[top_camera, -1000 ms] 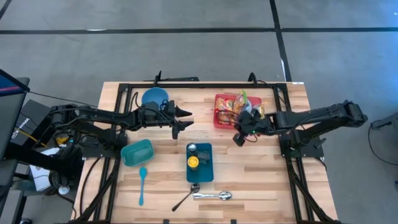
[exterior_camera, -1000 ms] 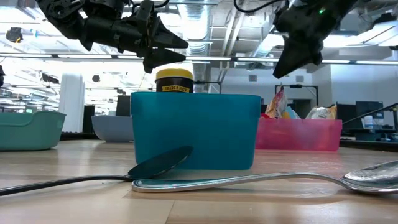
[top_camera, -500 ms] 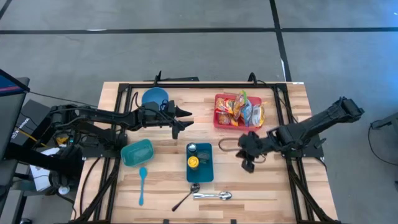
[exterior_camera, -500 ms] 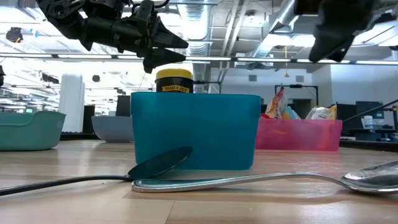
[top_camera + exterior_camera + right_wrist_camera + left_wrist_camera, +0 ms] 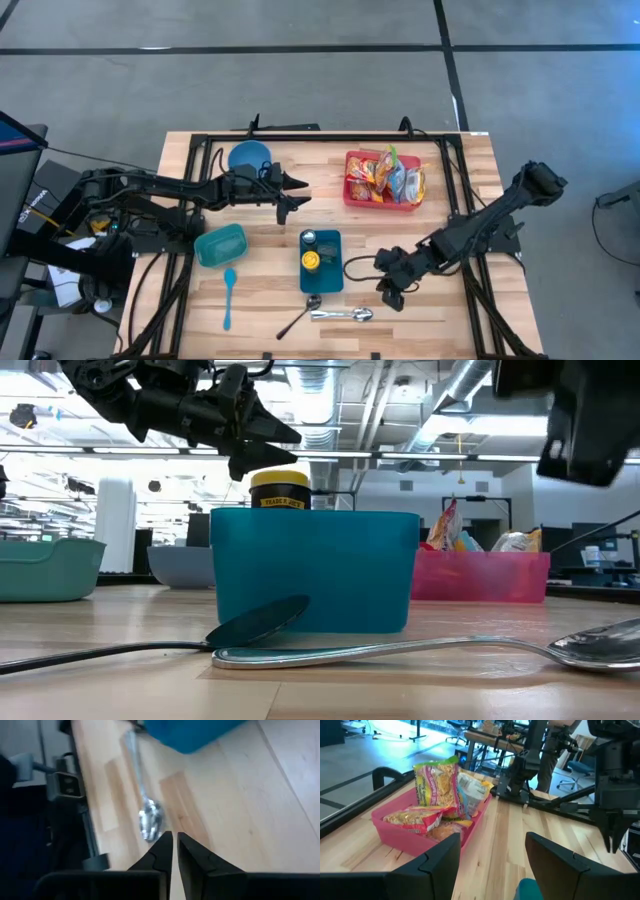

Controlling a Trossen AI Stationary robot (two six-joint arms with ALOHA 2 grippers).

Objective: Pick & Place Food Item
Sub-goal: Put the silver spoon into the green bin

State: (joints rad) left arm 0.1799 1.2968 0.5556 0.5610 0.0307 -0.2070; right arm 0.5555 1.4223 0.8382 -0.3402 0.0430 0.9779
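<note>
The right gripper hangs near the spoon, fingers together and empty — the food packets sit in the pink tray far off.

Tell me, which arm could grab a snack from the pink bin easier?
Left, probably. The left gripper hovers mid-table with open fingers, aimed at the bin of snacks. The right gripper is down by the spoon, farther off, fingers shut.
</note>
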